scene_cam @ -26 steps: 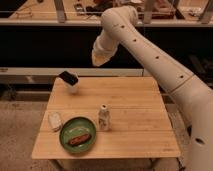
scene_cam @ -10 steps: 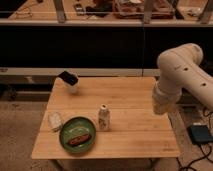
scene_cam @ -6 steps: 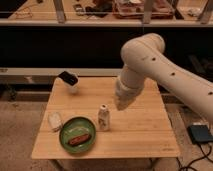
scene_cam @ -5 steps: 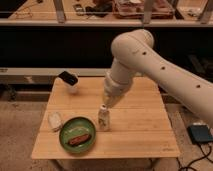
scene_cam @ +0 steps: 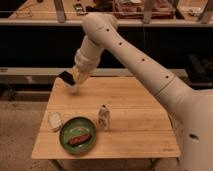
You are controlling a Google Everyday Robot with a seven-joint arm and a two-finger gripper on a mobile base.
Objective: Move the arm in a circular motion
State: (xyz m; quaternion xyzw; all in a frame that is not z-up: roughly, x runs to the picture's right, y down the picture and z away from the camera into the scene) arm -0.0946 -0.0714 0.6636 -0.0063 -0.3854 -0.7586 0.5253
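The arm (scene_cam: 142, 62) is a thick cream-white tube with small dark dots. It rises from the lower right, bends at an elbow (scene_cam: 100, 25) near the top, and drops toward the table's back left corner. Its gripper (scene_cam: 76, 82) hangs well above the wooden table (scene_cam: 135, 107), right beside a small black object (scene_cam: 66, 78) at that corner. The gripper is shut, and I see nothing held in it.
A green plate (scene_cam: 65, 141) with a sausage (scene_cam: 79, 139) on it sits at the table's front left. A small white bottle (scene_cam: 103, 117) stands to its right and a pale item (scene_cam: 55, 121) lies to its left. Dark shelving runs behind the table.
Over the last second the arm has swept from the table's right side across the middle to the back left corner. The objects on the table have not moved.
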